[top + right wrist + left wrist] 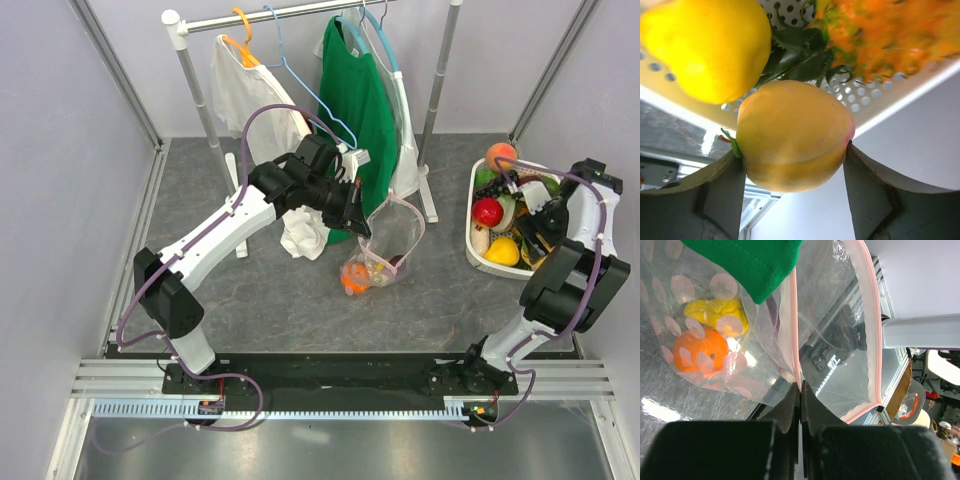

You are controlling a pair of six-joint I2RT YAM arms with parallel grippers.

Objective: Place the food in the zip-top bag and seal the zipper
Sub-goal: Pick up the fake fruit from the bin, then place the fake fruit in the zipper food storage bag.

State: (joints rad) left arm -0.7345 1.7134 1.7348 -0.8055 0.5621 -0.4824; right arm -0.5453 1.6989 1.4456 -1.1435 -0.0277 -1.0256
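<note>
Left fingers (800, 388), pinched tight on the pale pink zipper strip (872, 315), hold the clear dotted zip-top bag (392, 238) open on the grey tabletop (280, 300) — an orange toy fruit (696, 350) and a yellow one (717, 315) inside. Filling is under way: at the white oval basket (478, 255) the right fingers (530, 210) clasp a peach-coloured toy fruit (792, 135) — plain only in their wrist view — which next needs carrying to the bag's mouth.

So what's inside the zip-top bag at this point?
Through the clear zip-top bag an orange toy fruit and a yellow piece show at the bottom. A dark purplish shape lies beside them, but the plastic dims it, so I cannot identify it.
</note>
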